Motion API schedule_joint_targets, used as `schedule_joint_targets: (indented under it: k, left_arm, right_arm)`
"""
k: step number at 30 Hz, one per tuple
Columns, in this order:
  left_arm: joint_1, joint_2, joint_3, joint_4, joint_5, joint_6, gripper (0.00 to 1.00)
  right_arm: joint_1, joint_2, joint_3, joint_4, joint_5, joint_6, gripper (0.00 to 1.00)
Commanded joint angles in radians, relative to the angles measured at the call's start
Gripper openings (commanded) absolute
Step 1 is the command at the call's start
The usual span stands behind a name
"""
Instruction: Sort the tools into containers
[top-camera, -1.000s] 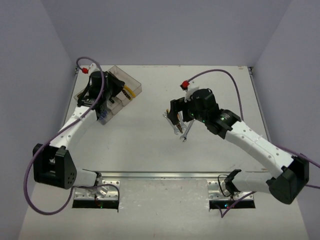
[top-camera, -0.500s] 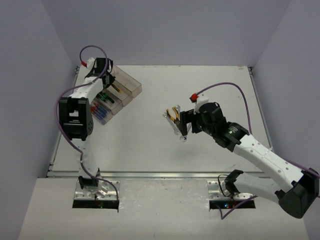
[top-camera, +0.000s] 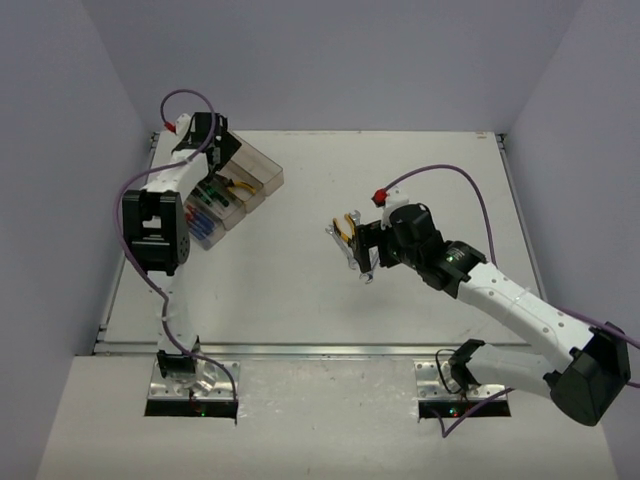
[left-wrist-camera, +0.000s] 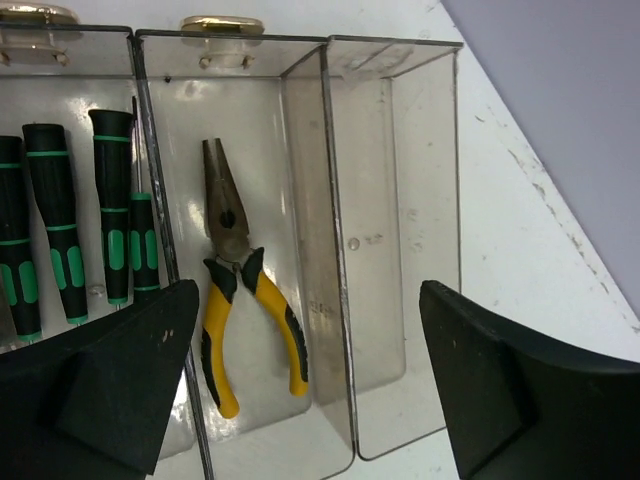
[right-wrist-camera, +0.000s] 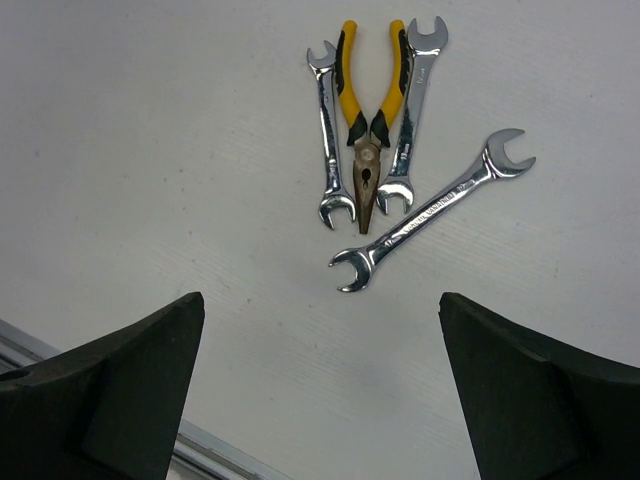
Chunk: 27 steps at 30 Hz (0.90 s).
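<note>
Under my right gripper (right-wrist-camera: 320, 340), fingers spread: loose yellow-black pliers (right-wrist-camera: 368, 120) with three silver wrenches (right-wrist-camera: 432, 207) around them, flat on the white table (right-wrist-camera: 150, 150). My left gripper (left-wrist-camera: 308, 330), also spread, hangs over the clear bins (left-wrist-camera: 340, 250). Binned pliers (left-wrist-camera: 235, 290) lie in one, green-black screwdrivers (left-wrist-camera: 112, 220) in the next. Lilac-grey walls (top-camera: 330, 60).

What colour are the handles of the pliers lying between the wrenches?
Yellow with black ends, on the pliers; the right wrist view shows it best.
</note>
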Motion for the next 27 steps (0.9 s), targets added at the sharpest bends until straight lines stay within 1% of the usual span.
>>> schedule_joint_targets:
  k: [1, 4, 5, 6, 7, 9, 10, 11, 13, 16, 18, 20, 22, 24, 27]
  left_arm:
    - [-0.006, -0.300, -0.042, 0.040, 0.117, 0.046, 1.00]
    - [-0.035, -0.537, -0.214, 0.044, 0.217, 0.091, 1.00]
    - [-0.058, -0.641, -0.310, 0.061, 0.234, 0.108, 1.00]
    - [-0.091, -0.779, -0.439, 0.087, 0.248, 0.128, 1.00]
    - [-0.114, -0.874, -0.524, 0.102, 0.256, 0.140, 1.00]
    - [-0.146, -1.088, -0.701, 0.115, 0.280, 0.170, 1.00]
    - [-0.152, -1.178, -0.762, 0.115, 0.290, 0.197, 1.00]
    - [-0.154, -1.257, -0.799, 0.090, 0.301, 0.235, 1.00]
    - [-0.154, -1.400, -0.840, 0.007, 0.323, 0.327, 1.00]
    - [-0.156, -1.472, -0.825, -0.111, 0.330, 0.415, 1.00]
    - [-0.154, -1.524, -0.882, -0.121, 0.351, 0.475, 1.00]
    - [-0.158, -1.551, -0.919, -0.106, 0.329, 0.468, 1.00]
    - [-0.161, -1.568, -0.931, -0.099, 0.363, 0.463, 1.00]
    - [-0.160, -1.574, -0.936, -0.094, 0.357, 0.461, 1.00]
    - [-0.163, -1.575, -0.947, -0.088, 0.367, 0.459, 1.00]
  right_arm:
    - [-0.005, 0.113, 0.078, 0.042, 0.047, -0.023, 0.99]
    - [-0.013, 0.241, 0.147, 0.041, 0.054, -0.036, 0.98]
    - [-0.023, 0.306, 0.184, 0.040, 0.049, -0.039, 0.94]
    - [-0.038, 0.352, 0.212, 0.037, 0.036, -0.041, 0.88]
    - [-0.050, 0.396, 0.239, 0.034, 0.022, -0.044, 0.79]
    - [-0.067, 0.509, 0.353, 0.022, -0.005, -0.085, 0.59]
    - [-0.073, 0.564, 0.400, 0.003, -0.006, -0.094, 0.52]
    - [-0.080, 0.620, 0.441, -0.017, -0.005, -0.101, 0.48]
    - [-0.095, 0.732, 0.512, -0.059, 0.002, -0.109, 0.42]
    - [-0.122, 0.814, 0.611, -0.084, 0.000, -0.100, 0.40]
    - [-0.147, 0.882, 0.666, -0.123, -0.019, -0.100, 0.39]
    - [-0.162, 0.922, 0.742, -0.183, -0.031, -0.093, 0.37]
    - [-0.169, 0.981, 0.810, -0.238, -0.047, -0.085, 0.36]
    - [-0.172, 1.036, 0.860, -0.276, -0.038, -0.074, 0.36]
    - [-0.171, 1.052, 0.849, -0.278, -0.054, -0.064, 0.33]
